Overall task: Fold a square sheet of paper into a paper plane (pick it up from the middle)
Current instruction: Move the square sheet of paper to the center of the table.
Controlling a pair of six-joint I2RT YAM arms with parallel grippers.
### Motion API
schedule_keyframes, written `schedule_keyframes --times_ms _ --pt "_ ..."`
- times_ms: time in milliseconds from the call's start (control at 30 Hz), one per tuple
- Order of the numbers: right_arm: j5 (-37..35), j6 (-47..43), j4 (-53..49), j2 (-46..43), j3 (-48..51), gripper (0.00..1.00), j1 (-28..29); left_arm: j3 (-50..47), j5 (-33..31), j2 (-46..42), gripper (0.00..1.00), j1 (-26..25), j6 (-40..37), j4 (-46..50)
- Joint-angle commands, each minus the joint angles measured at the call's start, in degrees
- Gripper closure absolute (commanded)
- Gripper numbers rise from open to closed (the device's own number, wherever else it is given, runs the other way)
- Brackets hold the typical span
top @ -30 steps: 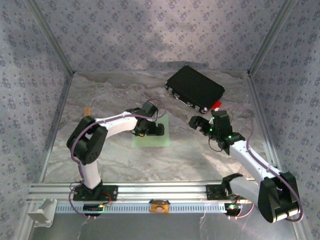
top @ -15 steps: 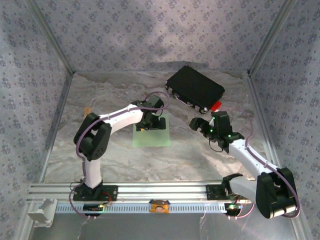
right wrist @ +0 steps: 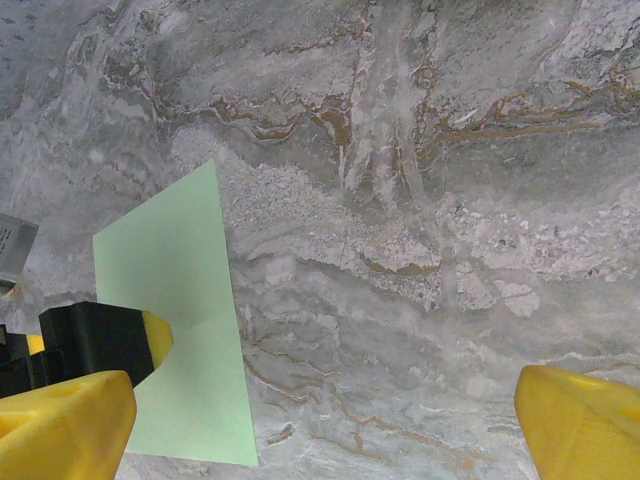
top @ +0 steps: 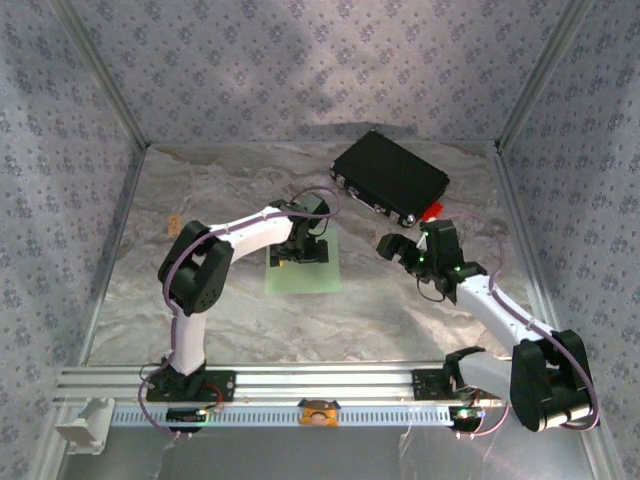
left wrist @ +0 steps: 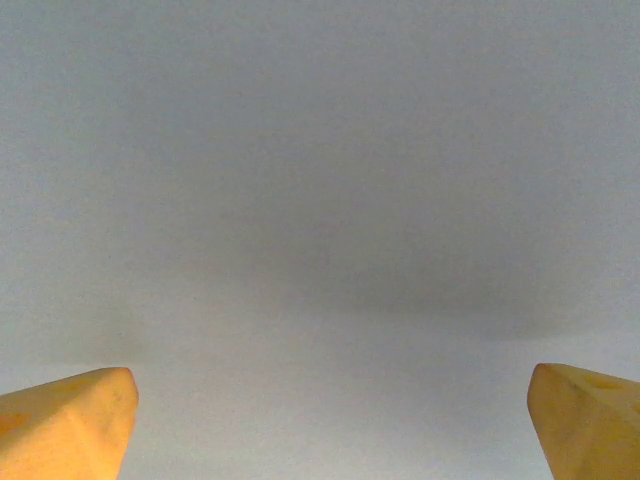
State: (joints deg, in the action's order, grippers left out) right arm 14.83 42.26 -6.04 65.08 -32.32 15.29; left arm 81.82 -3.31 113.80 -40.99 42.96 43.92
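Observation:
The square sheet of paper (top: 305, 277), pale green, lies flat on the marbled table near the middle. My left gripper (top: 300, 252) points down over the sheet's middle, jaws wide open and nothing held. In the left wrist view the sheet's plain surface (left wrist: 320, 200) lies close below the yellow fingertips (left wrist: 70, 425). My right gripper (top: 395, 248) hangs open to the right of the sheet, above bare table. The right wrist view has the sheet (right wrist: 185, 300) at the left with the left gripper's finger (right wrist: 100, 340) over it. A paper plane is out of view.
A black rectangular case (top: 390, 178) lies at the back right, with a small red tab (top: 432, 210) by its near corner. Patterned walls enclose the table on three sides. A metal rail (top: 300, 382) runs along the near edge.
The left arm has swung its elbow to the right and turned its gripper over the sheet's middle. The right arm has hardly moved.

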Motion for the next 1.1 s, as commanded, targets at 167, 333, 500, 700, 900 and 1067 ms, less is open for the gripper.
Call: schedule_keyframes --times_ms 167,333,500,700,900,1067 --pt "0.55 0.70 -1.21 1.18 -1.75 0.01 0.34 2.82 -0.64 1.69 0.00 0.05 1.49 2.88" --pt "1.15 0.87 -0.83 2.13 -2.13 0.01 0.57 3.59 -0.84 2.60 0.00 0.05 1.68 3.05" --pt "1.85 0.11 -1.96 3.02 -3.13 0.01 0.73 4.52 0.50 3.18 0.00 1.38 1.24 3.18" --pt "1.02 0.54 -2.98 3.51 -3.65 0.01 0.76 4.80 0.02 3.78 0.00 1.19 1.73 3.73" --pt "1.12 0.53 -3.10 3.73 -3.69 0.01 0.83 5.79 -1.26 4.84 0.00 0.56 2.35 5.27" --pt "1.17 0.46 -3.01 3.83 -3.21 0.01 0.87 7.11 -1.86 5.68 0.00 0.42 2.40 6.51"
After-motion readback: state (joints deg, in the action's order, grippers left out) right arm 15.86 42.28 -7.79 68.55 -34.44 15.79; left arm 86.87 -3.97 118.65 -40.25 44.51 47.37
